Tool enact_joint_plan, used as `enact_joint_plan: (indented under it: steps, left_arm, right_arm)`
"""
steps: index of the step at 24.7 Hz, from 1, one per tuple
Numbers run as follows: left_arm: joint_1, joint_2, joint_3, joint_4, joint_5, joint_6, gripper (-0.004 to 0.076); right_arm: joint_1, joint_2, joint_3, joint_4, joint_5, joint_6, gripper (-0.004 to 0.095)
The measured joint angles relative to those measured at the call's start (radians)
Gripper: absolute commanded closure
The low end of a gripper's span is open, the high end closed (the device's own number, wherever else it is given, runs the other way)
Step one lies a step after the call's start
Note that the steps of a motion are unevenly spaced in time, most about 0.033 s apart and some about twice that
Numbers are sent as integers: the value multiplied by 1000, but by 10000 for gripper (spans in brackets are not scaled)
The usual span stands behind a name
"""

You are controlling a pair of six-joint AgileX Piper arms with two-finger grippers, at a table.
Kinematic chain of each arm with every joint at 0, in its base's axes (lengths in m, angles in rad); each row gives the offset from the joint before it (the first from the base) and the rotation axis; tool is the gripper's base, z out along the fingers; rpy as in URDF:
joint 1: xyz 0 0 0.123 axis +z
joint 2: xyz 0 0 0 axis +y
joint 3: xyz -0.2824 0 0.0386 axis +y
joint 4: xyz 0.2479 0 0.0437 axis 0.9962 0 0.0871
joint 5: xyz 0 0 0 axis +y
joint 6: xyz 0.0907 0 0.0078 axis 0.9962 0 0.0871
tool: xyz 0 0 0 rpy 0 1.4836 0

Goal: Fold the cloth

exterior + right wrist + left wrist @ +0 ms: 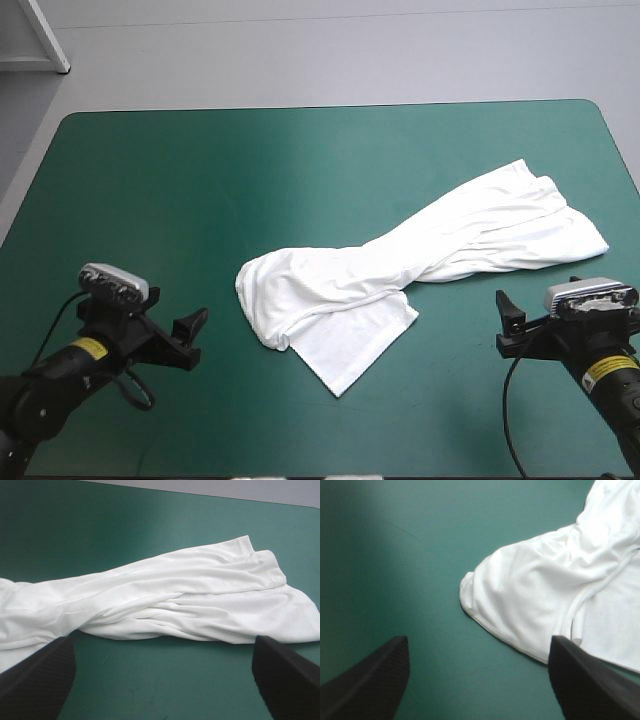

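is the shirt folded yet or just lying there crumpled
Not folded. The T-shirt lies on the teal-green cover as a long, twisted, rumpled strip, its near end flopped over unevenly; no edges line up.

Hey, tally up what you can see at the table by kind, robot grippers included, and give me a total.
white short-sleeved T-shirt, lying crumpled: 1
black two-fingered grippers, both open and apart from the shirt: 2 (left gripper, right gripper)
teal-green table cover: 1
Total: 4
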Motion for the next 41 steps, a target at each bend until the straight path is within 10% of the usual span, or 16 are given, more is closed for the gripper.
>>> enact_joint_plan:
  steps: [19, 23, 28, 33, 36, 41]
  left_arm:
    - [-154, 852, -150, -340, -396, 331, 169]
    - [-169, 903, -165, -377, -488, 331, 311]
    - [-171, 912, -166, -409, -514, 321, 697]
    - [-177, 912, -166, -418, -519, 321, 704]
    - [-177, 914, -166, -418, -538, 321, 704]
    - [-177, 916, -166, -418, -546, 342, 686]
  right_arm:
    - [0, 136, -125, -28, 181, 83, 8]
    - [0, 167, -160, -209, 241, 233, 109]
    - [0, 237, -235, -312, 277, 310, 257]
    - [-63, 359, -350, -426, 312, 351, 260]
    - [-191, 422, -376, -356, 298, 255, 255]
    - [-535, 638, -393, 96, 174, -73, 254]
